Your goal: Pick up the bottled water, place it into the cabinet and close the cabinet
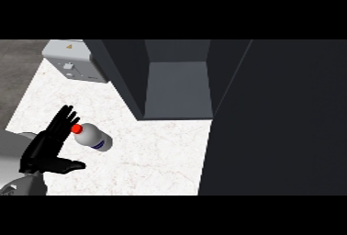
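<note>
A small white water bottle (93,137) with a red cap and a blue label stands upright on the marbled counter (149,156), cap pointing up. My left hand (47,147) stands open just left of it, fingers straight and pointing away from me, thumb spread toward the right; the fingertips reach about level with the cap, and whether they touch it I cannot tell. The dark cabinet (177,87) stands open at the upper middle, showing a grey shelf inside. Its door (278,119) fills the view's right side. My right hand does not show.
A grey box-shaped appliance (73,59) with a small yellow mark sits at the counter's far left corner, beside the cabinet. The counter's left edge runs diagonally past my left forearm, with a grey floor beyond.
</note>
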Robot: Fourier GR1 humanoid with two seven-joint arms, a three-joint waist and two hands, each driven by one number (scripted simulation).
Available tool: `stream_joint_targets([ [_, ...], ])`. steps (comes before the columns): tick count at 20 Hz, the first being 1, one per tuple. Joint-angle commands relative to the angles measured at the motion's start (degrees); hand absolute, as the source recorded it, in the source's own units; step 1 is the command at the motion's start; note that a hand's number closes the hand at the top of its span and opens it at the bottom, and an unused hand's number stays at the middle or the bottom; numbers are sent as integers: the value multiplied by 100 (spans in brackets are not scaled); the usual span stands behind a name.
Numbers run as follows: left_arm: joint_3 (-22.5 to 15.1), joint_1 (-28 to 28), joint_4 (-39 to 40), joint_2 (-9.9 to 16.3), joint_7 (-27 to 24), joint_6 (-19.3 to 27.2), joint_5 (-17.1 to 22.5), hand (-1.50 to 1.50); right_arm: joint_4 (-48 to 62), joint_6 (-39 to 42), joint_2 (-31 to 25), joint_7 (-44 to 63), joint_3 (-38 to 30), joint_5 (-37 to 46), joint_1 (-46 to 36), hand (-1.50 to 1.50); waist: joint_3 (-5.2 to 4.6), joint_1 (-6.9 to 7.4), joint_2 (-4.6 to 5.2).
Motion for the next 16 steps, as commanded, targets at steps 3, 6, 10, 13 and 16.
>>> stream_joint_targets([
  [3,84,-459,1498,174,-1041,-78,-350,-150,-698,86,-310,3,-199,178,273,-150,0,-17,8],
  [6,142,-896,2256,195,-1498,-50,-435,-150,-561,-10,-211,-263,209,466,423,-150,-3,-39,8],
  [10,119,-963,2721,188,-2084,-6,-595,-150,-791,-198,-286,119,274,681,341,-150,-9,-45,8],
  [13,122,-1150,3044,70,-2271,123,-624,-150,-902,-354,-229,522,389,756,95,-150,-10,-35,6],
  [16,288,-1748,3797,112,-2498,405,-667,-150,-635,-173,-402,-109,131,261,274,-150,-11,-111,35],
])
